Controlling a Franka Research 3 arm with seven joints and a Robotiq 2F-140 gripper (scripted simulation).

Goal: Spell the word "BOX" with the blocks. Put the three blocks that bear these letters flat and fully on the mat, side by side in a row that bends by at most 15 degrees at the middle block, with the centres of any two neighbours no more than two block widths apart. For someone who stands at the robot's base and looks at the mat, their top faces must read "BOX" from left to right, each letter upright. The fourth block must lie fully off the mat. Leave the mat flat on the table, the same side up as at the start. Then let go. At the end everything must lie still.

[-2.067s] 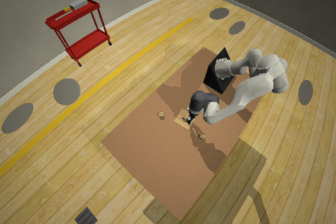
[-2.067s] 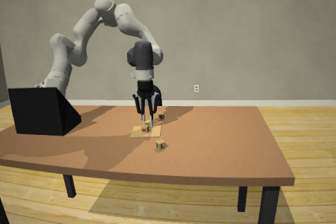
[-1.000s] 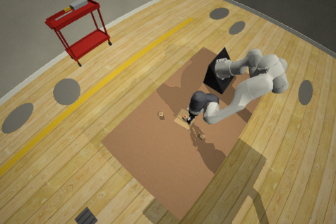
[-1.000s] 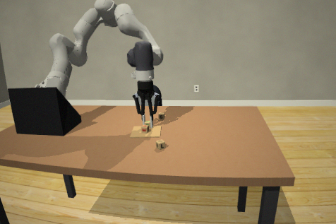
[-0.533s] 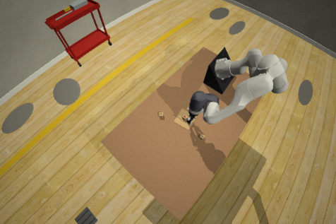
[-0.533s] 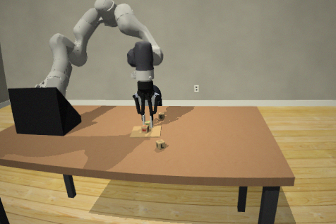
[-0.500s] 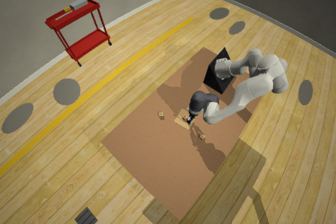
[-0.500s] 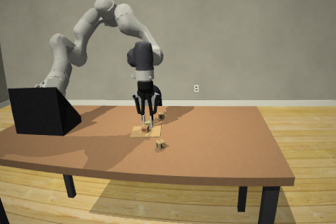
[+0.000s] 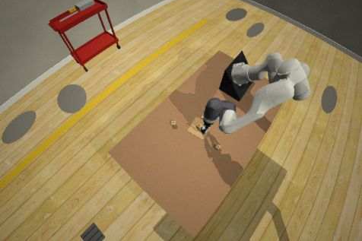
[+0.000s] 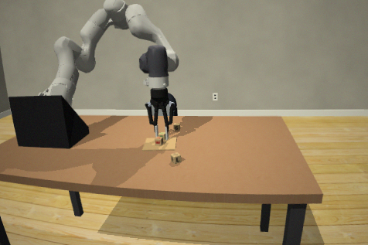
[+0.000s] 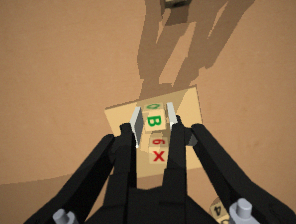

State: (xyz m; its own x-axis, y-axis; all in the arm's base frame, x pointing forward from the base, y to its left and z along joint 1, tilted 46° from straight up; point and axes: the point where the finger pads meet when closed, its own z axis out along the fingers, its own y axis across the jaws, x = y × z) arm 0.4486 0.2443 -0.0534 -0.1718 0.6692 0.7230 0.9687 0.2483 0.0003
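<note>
A small tan mat lies on the brown table. Two blocks sit on it, touching or nearly so: one with a green B on top and one with a red X on top. My gripper stands over the mat with its fingers on either side of the B block. A small gap shows on each side, so the gripper is open. In the exterior view the gripper points straight down over both blocks. A third block lies on the table beyond the mat. A fourth block lies in front of the mat.
A black wedge-shaped box stands at the table's left end by the arm's base. In the top view the loose blocks lie left and lower right of the mat. A red cart stands far off on the floor.
</note>
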